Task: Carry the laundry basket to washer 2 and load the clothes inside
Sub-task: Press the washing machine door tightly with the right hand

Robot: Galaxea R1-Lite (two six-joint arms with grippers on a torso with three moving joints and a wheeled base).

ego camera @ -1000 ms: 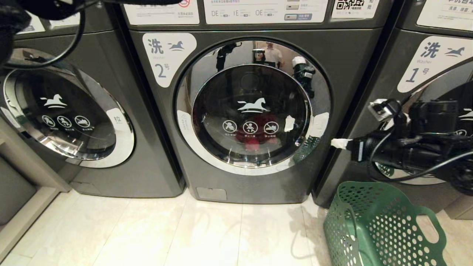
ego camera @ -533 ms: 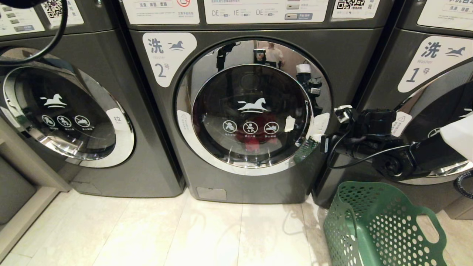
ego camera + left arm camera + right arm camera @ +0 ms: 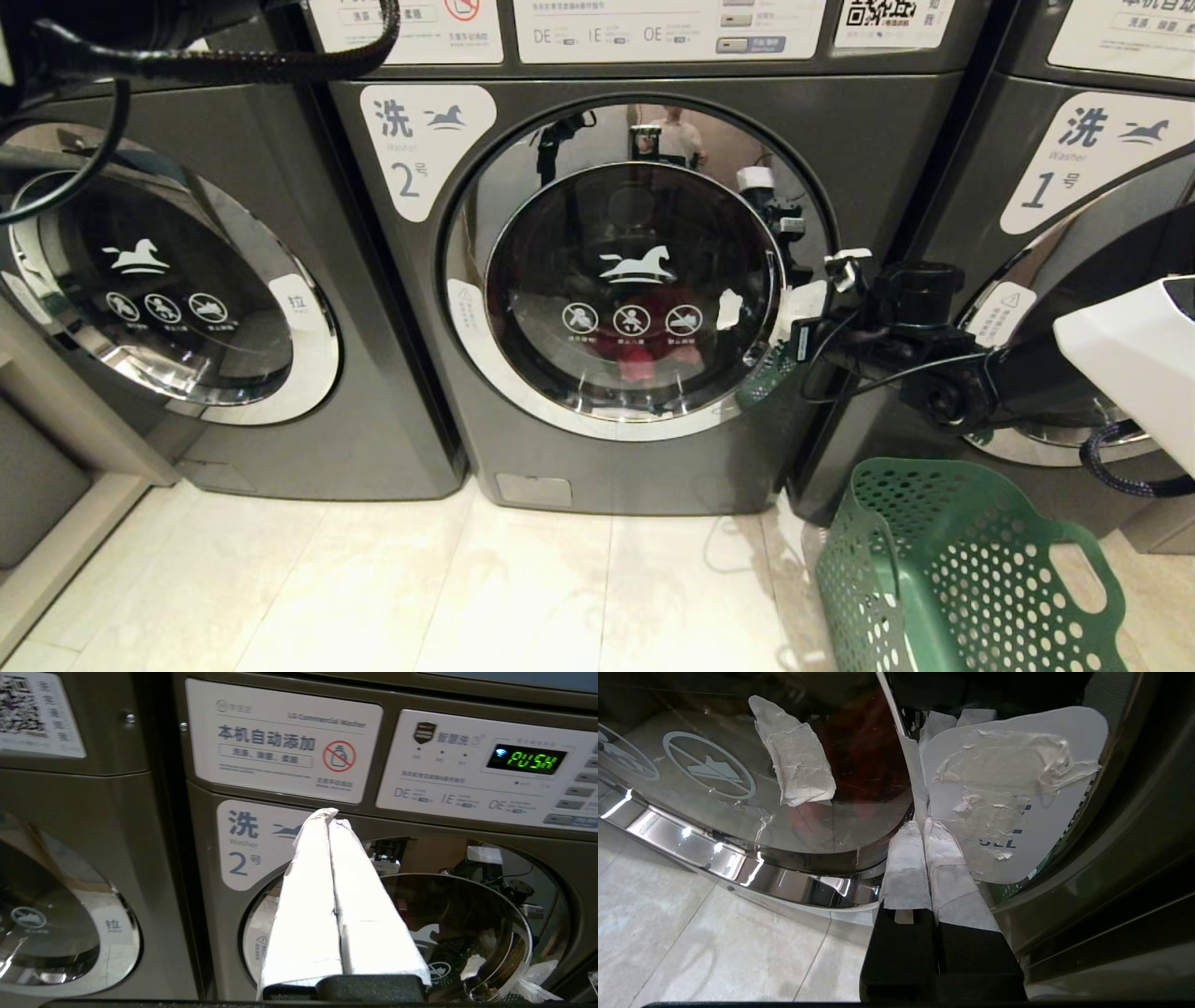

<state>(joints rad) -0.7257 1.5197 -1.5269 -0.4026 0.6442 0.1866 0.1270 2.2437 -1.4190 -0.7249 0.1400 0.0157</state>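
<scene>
Pressing its closed, tape-wrapped fingertips against the white pull tab at the three-o'clock edge of the door, the right gripper (image 3: 801, 329) has come in from the right; a second ago it hung short of the chrome ring, out in front of the neighbouring machine, and half a second ago it was only nearing the tab. Its jaws are together and hold nothing, as the right wrist view shows them tip-first at the peeling pull tab (image 3: 1013, 793). Washer 2 (image 3: 644, 280) has its round door shut, with a red garment (image 3: 644, 350) dimly showing behind the glass at about six o'clock of the window. The laundry basket (image 3: 971, 569) stands on the floor at the washer's four-o'clock corner, in the same spot as before, and what shows of its inside looks empty. By my reading the loading is largely done and the arm is pushing the door home, though a tug on the tab cannot be ruled out. The left gripper (image 3: 331, 816), jaws together and empty, hovers high before the washer's control panel, having shifted slightly.
</scene>
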